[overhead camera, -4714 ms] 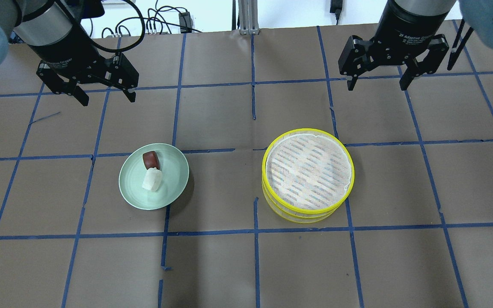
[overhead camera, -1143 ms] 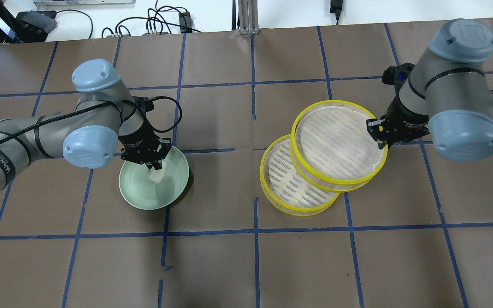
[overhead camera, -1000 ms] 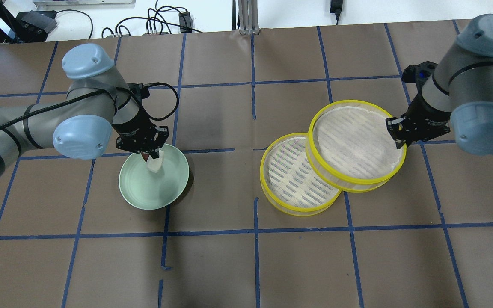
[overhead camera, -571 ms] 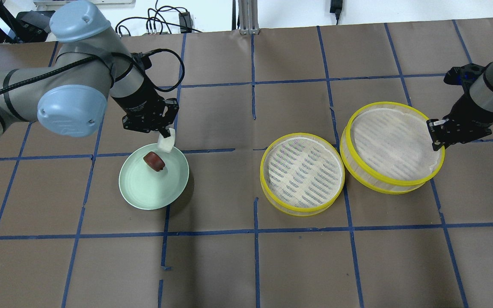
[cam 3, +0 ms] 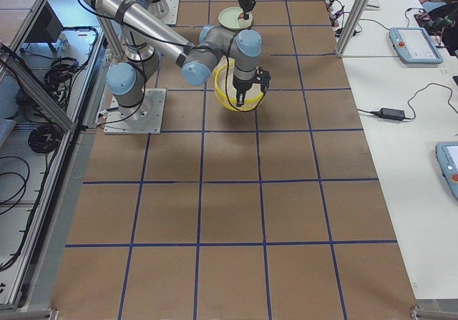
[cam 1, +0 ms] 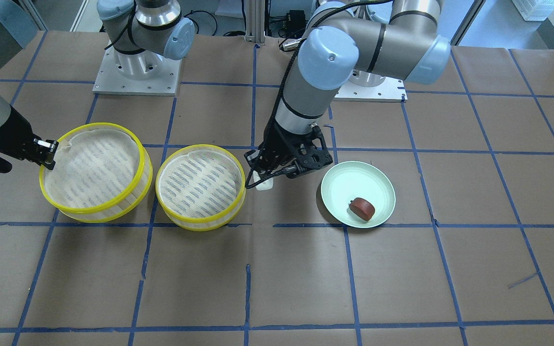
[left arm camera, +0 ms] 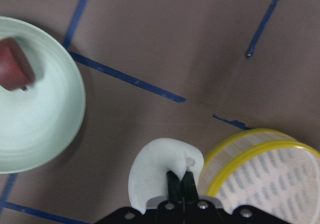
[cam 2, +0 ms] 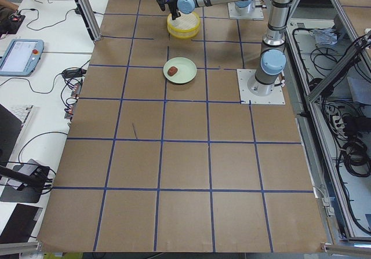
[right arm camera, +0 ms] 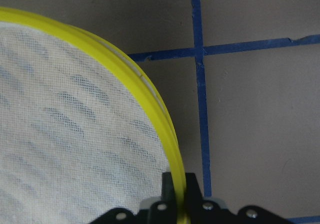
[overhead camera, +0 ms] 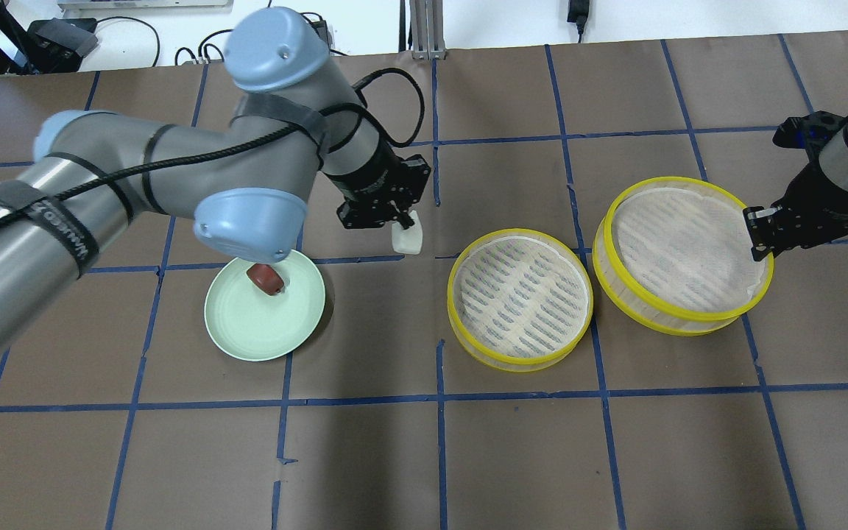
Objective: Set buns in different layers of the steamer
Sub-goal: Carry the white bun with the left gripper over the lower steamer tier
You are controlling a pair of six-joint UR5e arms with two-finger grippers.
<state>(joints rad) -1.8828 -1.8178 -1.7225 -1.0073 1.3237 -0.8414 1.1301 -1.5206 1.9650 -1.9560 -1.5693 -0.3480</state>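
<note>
Mid-bench, the left gripper (overhead camera: 403,224), closed on the white bun (overhead camera: 407,241), hangs over bare paper (overhead camera: 387,331) between plate (overhead camera: 247,335) and middle tier (overhead camera: 520,362). The right gripper (overhead camera: 757,244) pinches the right tier's (overhead camera: 682,318) rim.

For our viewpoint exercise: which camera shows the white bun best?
The left wrist view: the white bun fills the foreground, pinched by the left gripper. Overhead and front views show it small; the side views are too distant.
</note>
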